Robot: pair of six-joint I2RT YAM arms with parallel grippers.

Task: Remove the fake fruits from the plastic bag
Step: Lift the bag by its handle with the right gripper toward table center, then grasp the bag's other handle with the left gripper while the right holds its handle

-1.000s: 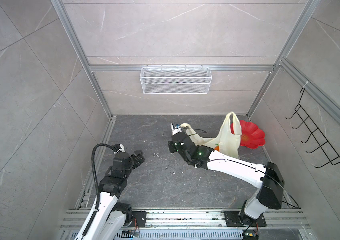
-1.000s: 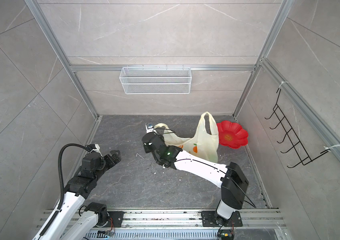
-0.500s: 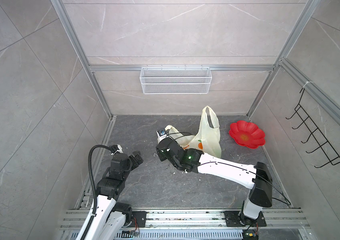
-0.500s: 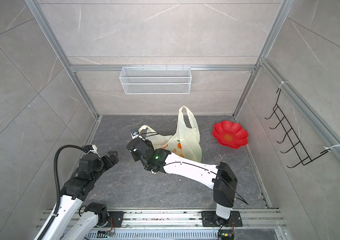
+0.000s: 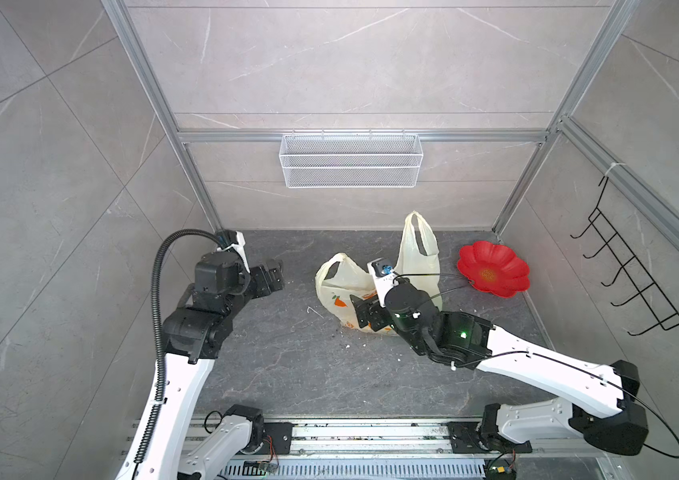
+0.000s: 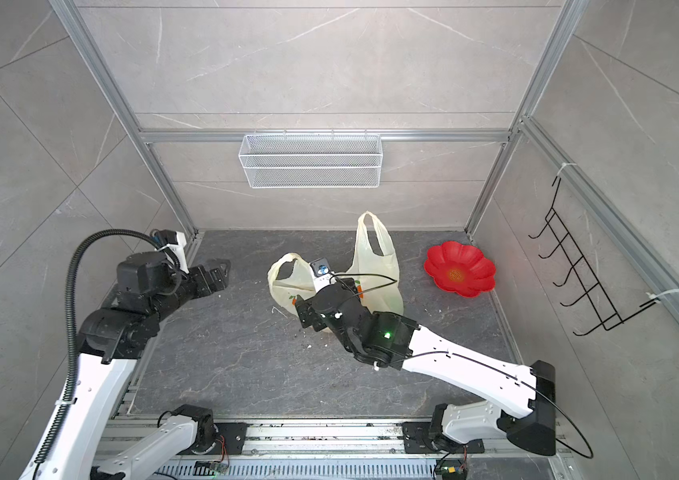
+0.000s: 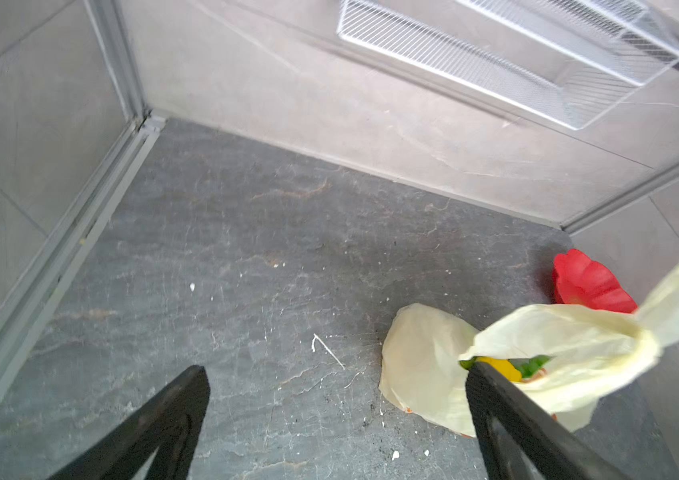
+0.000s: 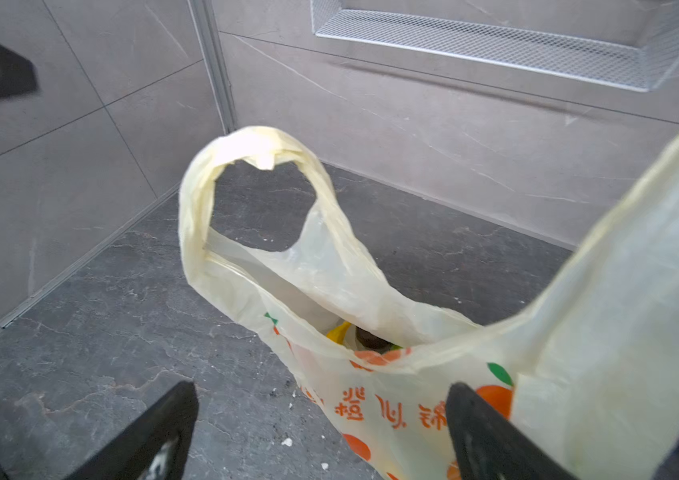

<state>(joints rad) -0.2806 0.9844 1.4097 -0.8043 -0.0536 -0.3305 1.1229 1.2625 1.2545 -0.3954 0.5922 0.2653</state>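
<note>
Fruits (image 8: pixel 339 331) lie deep in the bag (image 5: pixel 337 291), its mouth up, likely for reaching in; right jaws gape empty beside it, left jaws wide, empty, apart.

White links, black joints; left arm (image 5: pixel 181 386) has a ribbed hose (image 5: pixel 157 291) (right arm (image 5: pixel 537 365), green light (image 5: pixel 462 333)).

Plastic bag (image 5: pixel 339 286): thin translucent film, crinkled, soft sheen.
Red plate (image 5: pixel 493 257): smooth glossy plastic.
Floor (image 5: pixel 296 353): dark stone-look slab, matt, veined.
Walls (image 5: pixel 329 62): smooth grey tile, faint satin.
Wire basket (image 5: pixel 350 166): white-coated metal mesh.
Frame rail (image 5: pixel 246 136): bare silver metal, matt.
</note>
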